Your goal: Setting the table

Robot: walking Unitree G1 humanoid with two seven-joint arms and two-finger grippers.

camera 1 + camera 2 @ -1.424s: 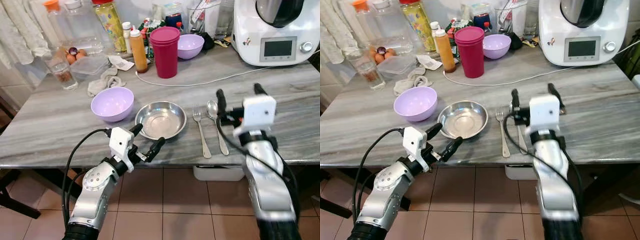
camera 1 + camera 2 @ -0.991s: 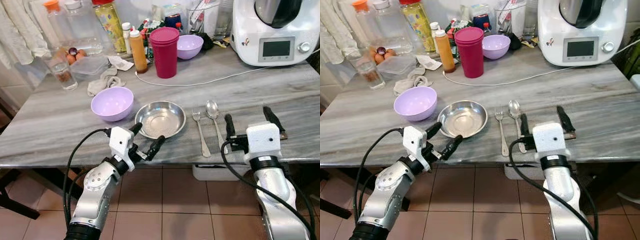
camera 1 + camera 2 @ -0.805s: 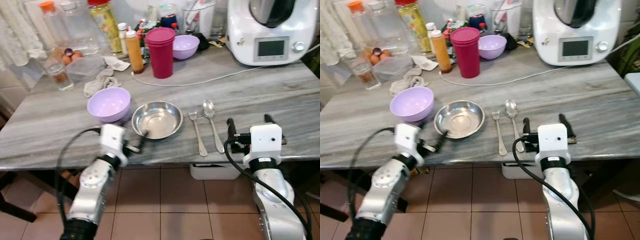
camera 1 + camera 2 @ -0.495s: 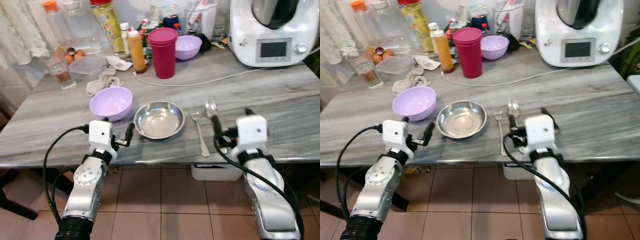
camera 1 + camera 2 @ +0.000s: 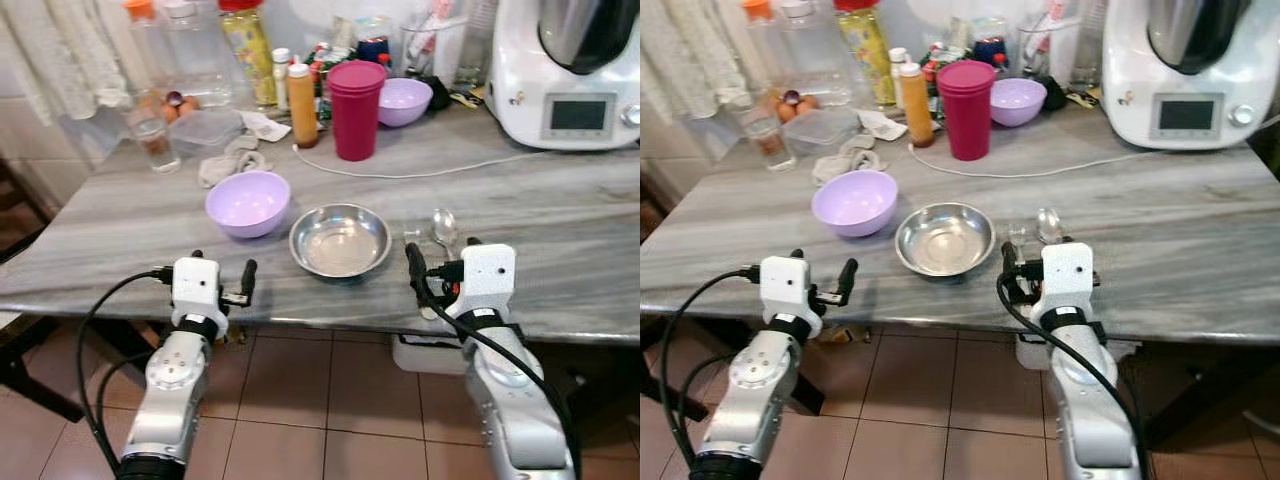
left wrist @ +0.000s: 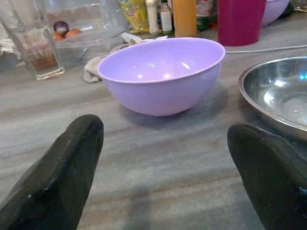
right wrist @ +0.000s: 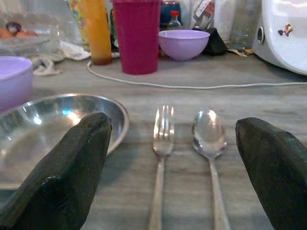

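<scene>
A steel bowl (image 5: pixel 340 240) sits near the table's front edge, with a lilac bowl (image 5: pixel 248 203) to its left. Right of the steel bowl lie a fork (image 7: pixel 162 139) and a spoon (image 7: pixel 209 136), side by side. My left gripper (image 5: pixel 222 266) hovers open and empty at the table's front edge, in line with the lilac bowl (image 6: pixel 162 75). At the same edge my right gripper (image 5: pixel 440 255) is open and empty too, right in front of the fork and spoon handles, which it partly hides in the eye views.
A magenta cup (image 5: pixel 356 95), a second lilac bowl (image 5: pixel 405 100), bottles and a glass (image 5: pixel 152 135) crowd the back of the table. A white appliance (image 5: pixel 570 70) stands at the back right; its cable (image 5: pixel 400 175) crosses the middle. A cloth (image 5: pixel 232 160) lies at the back left.
The view has shifted. My right gripper came down from above the cutlery to the table's front edge. My left gripper moved from the steel bowl's rim to in front of the lilac bowl.
</scene>
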